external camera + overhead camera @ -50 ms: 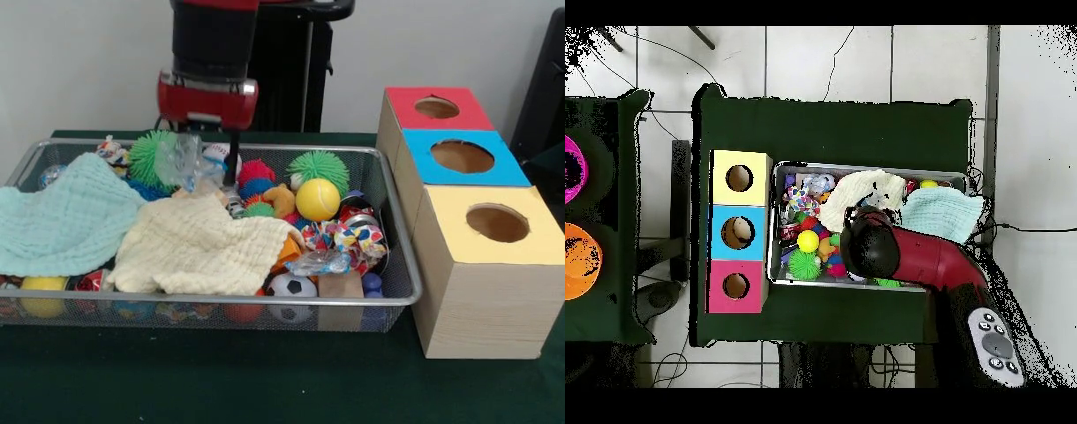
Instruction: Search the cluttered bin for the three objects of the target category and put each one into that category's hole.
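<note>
The wire bin (402,265) is full of toys. We are not told which kind to hunt for, so any of them may be the one. Balls show best: a yellow ball (318,199) sits in the right part of the bin toward its far rim, a soccer ball (291,285) lies against the near rim, and a green spiky ball (319,165) rests by the far rim. These look light and a bit squishy. The smooth ones may slip, so it seems best to pinch them across the widest part. The spiky one is soft and should be easy to grab anywhere.

A cream cloth (199,247) and a pale green cloth (62,216) cover the left and middle of the bin. They are floppy and may hide more toys under them.

The gripper (225,172) hangs low over the middle of the bin, just above the toys. One dark finger (234,159) pokes toward the pile, next to a crinkly clear wrapper (181,159). I cannot tell how wide it is spread, but the wrapper is at its fingers.

Three boxes stand by the bin's right side, with a red hole (436,108), a blue hole (462,156) and a yellow hole (497,223).
</note>
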Robot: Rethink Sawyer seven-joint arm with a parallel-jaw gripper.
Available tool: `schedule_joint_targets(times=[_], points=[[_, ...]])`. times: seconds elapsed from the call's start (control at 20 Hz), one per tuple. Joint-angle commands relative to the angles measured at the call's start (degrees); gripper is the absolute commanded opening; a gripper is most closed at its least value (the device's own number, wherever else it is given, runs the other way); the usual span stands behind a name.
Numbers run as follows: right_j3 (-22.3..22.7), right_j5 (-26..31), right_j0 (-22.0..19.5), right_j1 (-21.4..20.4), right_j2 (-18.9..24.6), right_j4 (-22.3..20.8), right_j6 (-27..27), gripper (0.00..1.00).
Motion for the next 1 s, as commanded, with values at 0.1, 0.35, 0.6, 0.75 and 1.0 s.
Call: schedule_joint_targets(times=[0.1,0.35,0.6,0.75,1.0], points=[[11.0,-2.7,1.6,-11.5,2.5,6.1,15.3,0.00],[11.2,-5.7,1.2,-7.9,3.2,6.1,13.2,0.00],[12.1,6.2,-0.6,-5.3,4.4,6.9,7.0,0.00],[17.0,-1.1,-3.5,-5.2,7.8,7.1,8.2,0.00],[19.7,-13.1,0.6,-3.4,5.2,4.5,13.8,0.00]])
